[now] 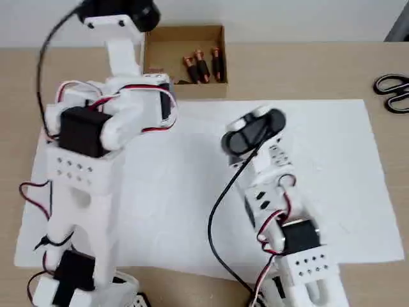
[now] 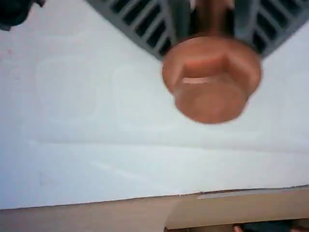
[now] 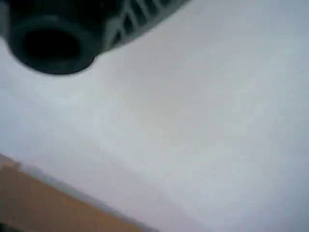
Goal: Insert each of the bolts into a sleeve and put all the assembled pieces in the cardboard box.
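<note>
Bolt gripped left, sleeve gripped right

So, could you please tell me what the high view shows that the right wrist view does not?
The high view adds the cardboard box with three assembled pieces inside, the scissors and both arms. The right wrist view adds a black sleeve, open end toward the camera, held by the right pincer. Both share the white sheet and the tan table.
</note>
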`<state>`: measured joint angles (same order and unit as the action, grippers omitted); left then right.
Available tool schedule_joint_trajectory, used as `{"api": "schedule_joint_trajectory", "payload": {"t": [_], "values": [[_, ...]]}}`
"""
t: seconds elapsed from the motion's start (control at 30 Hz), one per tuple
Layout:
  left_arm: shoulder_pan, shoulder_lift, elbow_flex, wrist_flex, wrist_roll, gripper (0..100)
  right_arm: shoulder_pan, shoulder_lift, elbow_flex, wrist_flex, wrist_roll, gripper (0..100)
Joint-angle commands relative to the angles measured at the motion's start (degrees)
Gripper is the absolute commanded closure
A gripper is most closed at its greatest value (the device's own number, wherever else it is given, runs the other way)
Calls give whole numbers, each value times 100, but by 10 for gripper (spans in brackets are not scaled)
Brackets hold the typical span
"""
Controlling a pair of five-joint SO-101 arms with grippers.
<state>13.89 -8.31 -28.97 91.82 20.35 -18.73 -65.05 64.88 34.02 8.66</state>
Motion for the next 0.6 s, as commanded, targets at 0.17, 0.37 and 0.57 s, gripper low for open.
{"api": "schedule_joint_trajectory", "payload": {"t": [0.17,0.37,0.57], "values": [[62,-246,505,-281,-26,994,-180,-1279,1257,-857,-2119,994],[264,-246,523,44,-9,994,-171,-2202,1758,-840,-2215,995],[413,-246,541,-747,642,994,-426,-2554,2277,-840,-1811,995]]}}
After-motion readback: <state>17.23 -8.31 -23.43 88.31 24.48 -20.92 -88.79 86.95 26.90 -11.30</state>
